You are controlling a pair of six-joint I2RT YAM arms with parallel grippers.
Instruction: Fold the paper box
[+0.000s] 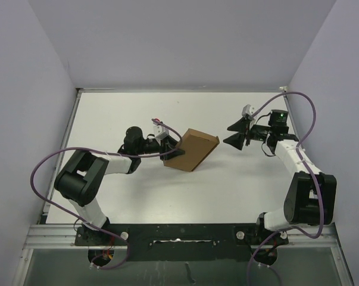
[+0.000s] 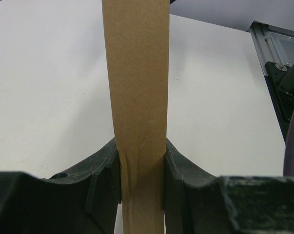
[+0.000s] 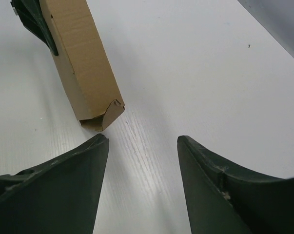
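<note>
We see the paper box (image 1: 194,149) near the middle of the table (image 1: 227,190). It is closed up into a thin brown slab and sits at a slant to the table edges. Our left claw (image 1: 172,150) has it by the end that faces the left edge. In the left wrist view the two dark fingers (image 2: 105,168) press against either side of the narrow cardboard, and the cardboard is creased where they pinch it.

From the right wrist view the box runs down from the upper left, and its lower end is well above the white surface. A small rounded tab (image 3: 112,109) sticks out at that lower corner.

Our right claw (image 1: 227,134) sits toward the right edge of the table, apart from the box, with its tips pointing at it. Its jaws are spread wide with nothing between them but bare table.
</note>
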